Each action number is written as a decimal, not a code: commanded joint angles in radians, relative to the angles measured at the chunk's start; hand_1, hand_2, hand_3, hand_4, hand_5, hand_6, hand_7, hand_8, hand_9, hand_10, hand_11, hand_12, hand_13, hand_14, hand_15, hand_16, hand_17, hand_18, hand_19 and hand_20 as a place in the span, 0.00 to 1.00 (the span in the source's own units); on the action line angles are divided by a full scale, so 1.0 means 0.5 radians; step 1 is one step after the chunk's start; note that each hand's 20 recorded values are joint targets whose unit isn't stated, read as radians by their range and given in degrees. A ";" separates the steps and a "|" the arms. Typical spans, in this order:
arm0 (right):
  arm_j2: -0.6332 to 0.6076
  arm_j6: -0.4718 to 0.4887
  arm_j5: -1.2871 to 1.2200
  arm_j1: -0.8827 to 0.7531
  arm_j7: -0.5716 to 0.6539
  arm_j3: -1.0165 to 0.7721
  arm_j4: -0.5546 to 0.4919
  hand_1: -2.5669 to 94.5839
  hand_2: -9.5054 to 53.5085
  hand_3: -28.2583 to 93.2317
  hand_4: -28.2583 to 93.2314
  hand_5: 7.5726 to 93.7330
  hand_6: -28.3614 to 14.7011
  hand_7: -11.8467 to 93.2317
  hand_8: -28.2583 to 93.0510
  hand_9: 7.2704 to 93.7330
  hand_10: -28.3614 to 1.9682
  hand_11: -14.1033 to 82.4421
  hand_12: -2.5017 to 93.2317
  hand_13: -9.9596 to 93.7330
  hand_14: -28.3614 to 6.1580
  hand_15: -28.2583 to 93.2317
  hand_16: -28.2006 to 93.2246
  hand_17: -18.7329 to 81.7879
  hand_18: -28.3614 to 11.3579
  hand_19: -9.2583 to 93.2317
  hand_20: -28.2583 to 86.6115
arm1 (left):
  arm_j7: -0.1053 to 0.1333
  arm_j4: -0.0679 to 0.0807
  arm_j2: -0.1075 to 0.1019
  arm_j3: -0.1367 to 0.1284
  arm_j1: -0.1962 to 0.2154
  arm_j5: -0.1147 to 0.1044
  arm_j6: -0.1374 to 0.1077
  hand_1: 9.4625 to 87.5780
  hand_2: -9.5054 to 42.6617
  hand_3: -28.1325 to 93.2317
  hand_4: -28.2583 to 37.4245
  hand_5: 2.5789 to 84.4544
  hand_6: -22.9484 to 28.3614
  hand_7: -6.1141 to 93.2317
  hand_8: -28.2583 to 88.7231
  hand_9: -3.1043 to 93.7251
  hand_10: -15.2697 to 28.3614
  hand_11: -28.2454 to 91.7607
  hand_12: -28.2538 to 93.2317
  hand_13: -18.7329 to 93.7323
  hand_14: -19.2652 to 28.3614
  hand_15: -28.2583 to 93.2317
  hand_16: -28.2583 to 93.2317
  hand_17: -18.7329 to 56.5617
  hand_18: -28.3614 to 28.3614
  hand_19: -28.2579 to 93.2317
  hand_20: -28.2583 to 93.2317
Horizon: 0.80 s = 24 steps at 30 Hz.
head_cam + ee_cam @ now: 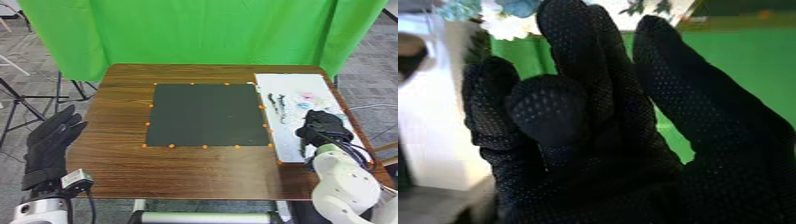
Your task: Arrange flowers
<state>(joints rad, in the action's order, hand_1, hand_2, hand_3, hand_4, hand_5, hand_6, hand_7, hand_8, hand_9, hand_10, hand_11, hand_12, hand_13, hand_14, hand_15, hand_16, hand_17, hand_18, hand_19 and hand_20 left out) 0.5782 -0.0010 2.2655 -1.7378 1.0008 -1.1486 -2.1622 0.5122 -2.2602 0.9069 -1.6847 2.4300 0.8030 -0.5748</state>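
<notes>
In the head view, my white right arm [345,179] comes in from the near right. My right hand [322,126] is over the white board [293,82] at the right side of the wooden table [107,170]. Just beyond it lie the pink flower [307,95] and pale blue flower [305,106], with dark stems [282,102] to their left. Left of the board is a black mat [206,115]. My left hand [55,145] hangs beside the table's left edge, fingers loosely extended.

In the right wrist view, my right hand's fingers are loosely spread, one bent forward; white flowers [505,25] and blue ones appear beyond the fingertips, near a green curtain [731,55].
</notes>
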 commanded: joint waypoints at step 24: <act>0.143 0.065 0.113 -0.028 0.284 0.261 0.218 0.43 0.00 0.82 0.04 0.76 0.34 0.23 0.18 0.84 0.39 0.60 0.27 0.89 0.68 0.85 0.42 0.78 0.29 1.00 0.29 | -0.013 0.009 -0.002 0.015 -0.006 0.005 0.013 0.21 0.29 0.91 0.12 0.45 0.64 0.22 0.15 0.37 0.78 0.53 0.28 0.36 0.95 0.74 0.09 0.12 0.87 0.71 0.24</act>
<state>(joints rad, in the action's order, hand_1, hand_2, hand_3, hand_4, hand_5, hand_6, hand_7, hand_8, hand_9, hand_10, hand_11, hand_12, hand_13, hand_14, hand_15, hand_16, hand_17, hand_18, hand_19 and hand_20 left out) 0.6305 0.0205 2.3232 -1.7608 1.1186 -1.0547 -2.1073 0.5125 -2.2594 0.8962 -1.6806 2.4276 0.7995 -0.5753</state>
